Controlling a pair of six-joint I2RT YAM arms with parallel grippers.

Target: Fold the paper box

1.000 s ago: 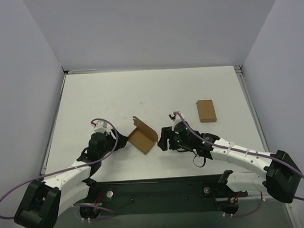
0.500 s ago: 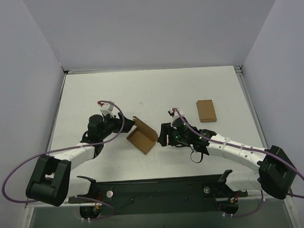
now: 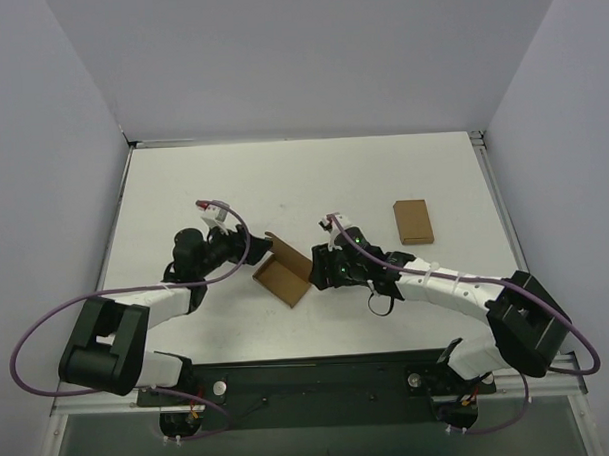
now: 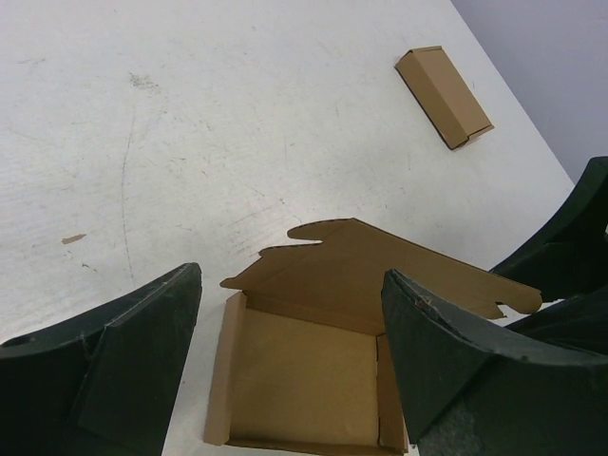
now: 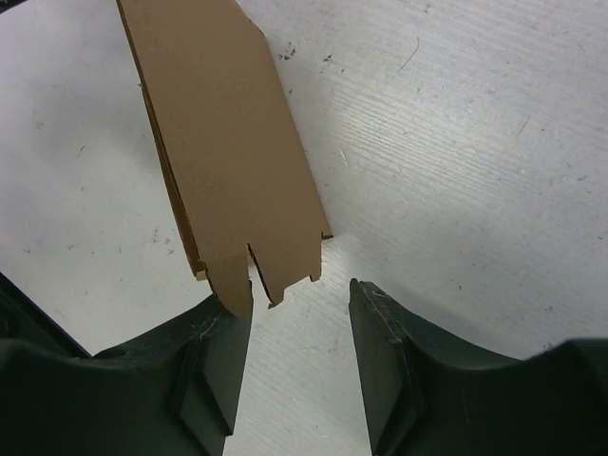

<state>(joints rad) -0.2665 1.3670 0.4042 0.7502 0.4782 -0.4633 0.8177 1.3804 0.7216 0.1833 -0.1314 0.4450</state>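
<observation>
The paper box (image 3: 283, 274) sits on the counter (image 3: 233, 180) a little left of centre and toward the near edge, directly between the two tools. The left tool (image 3: 243, 253) is just beside the box on its left, and the right tool (image 3: 321, 270) is just beside it on its right. The box's raised flap stands along its far-right side, facing the right tool. In the right wrist view, the flap's notched end sits just ahead of one finger; contact cannot be told. A smaller cardboard rectangle (image 3: 412, 222) lies flat on the counter, well apart, to the right of the box and farther back.
</observation>
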